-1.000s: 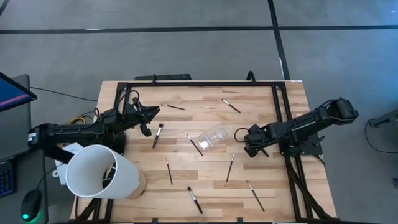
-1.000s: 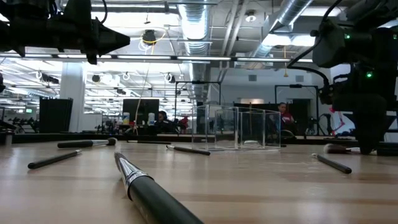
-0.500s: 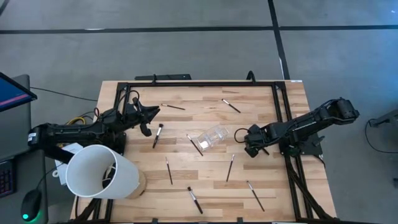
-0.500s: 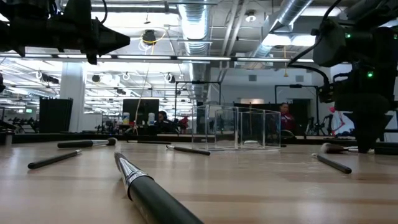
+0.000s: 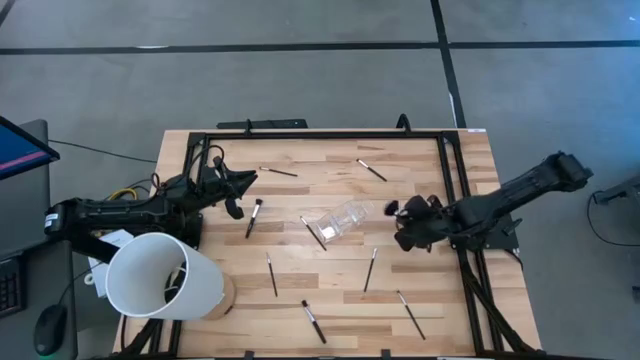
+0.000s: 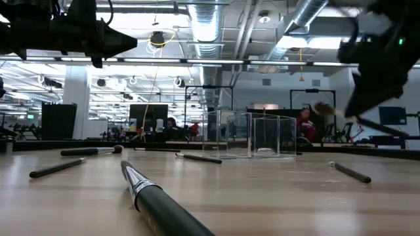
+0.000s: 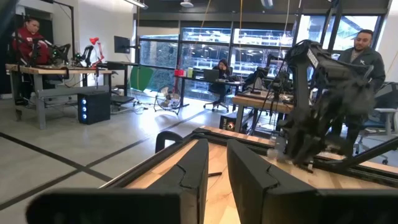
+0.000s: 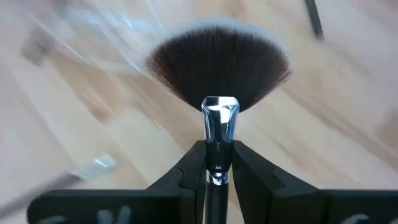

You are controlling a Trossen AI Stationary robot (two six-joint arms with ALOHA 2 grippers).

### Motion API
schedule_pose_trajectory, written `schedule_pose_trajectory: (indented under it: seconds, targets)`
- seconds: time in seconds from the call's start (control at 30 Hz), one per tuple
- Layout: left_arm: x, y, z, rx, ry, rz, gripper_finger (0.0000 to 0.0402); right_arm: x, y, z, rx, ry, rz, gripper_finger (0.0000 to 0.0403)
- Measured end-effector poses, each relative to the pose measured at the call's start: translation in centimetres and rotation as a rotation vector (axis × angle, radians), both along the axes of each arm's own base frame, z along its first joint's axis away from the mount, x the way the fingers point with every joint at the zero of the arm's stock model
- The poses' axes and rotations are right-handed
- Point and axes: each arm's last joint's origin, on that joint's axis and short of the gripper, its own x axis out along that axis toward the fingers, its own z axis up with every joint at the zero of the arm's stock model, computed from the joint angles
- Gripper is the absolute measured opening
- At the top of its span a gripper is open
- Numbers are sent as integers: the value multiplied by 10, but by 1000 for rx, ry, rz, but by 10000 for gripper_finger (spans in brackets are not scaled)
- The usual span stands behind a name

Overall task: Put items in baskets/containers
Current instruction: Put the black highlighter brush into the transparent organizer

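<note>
The right gripper (image 8: 217, 163) pinches a fan brush (image 8: 219, 71) just below its silver ferrule; the dark bristles spread in a wide fan with paler tips. In the high view the right gripper (image 5: 408, 222) sits over the table's right part, the fan brush (image 5: 391, 209) showing only as a small dark tuft just beside the clear plastic box (image 5: 337, 220). The low view shows the brush head (image 6: 322, 109) raised above the table, blurred.

The clear plastic box lies near the table's middle, tilted against the planks; in the low view it (image 6: 249, 134) reads as transparent walls, and its contents cannot be made out.

Loose brushes and sticks lie scattered: a brush (image 5: 253, 216) near the left gripper, a stick (image 5: 315, 233) touching the box, thin sticks (image 5: 371, 169) and (image 5: 277, 171) at the far side, others (image 5: 271, 273), (image 5: 369, 269), (image 5: 410, 314), and a dark brush (image 5: 314, 322) at the near edge.

The left gripper (image 5: 236, 188) waits over the table's left part, fingers (image 7: 186, 177) narrowly parted, holding nothing.

A large white cylinder (image 5: 160, 277) covers the table's near-left corner. The right arm is motion-blurred in the low view.
</note>
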Motion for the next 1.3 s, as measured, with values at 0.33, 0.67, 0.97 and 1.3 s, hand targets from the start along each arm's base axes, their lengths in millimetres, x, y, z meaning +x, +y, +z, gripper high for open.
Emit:
schedule_pose_trajectory:
  seconds: [0.33,0.67,0.97,1.3]
  targets:
    - [0,0,0,-4,-1,-1,57,16,14,32,-293,-334,133,58]
    - [0,0,0,-3,-2,-1,57,48,19,38,-443,-424,228,59]
    - [0,0,0,-3,-6,-1,57,82,12,40,-498,-558,334,59]
    - [0,0,1,-3,-7,0,57,113,1,30,-461,-744,483,59]
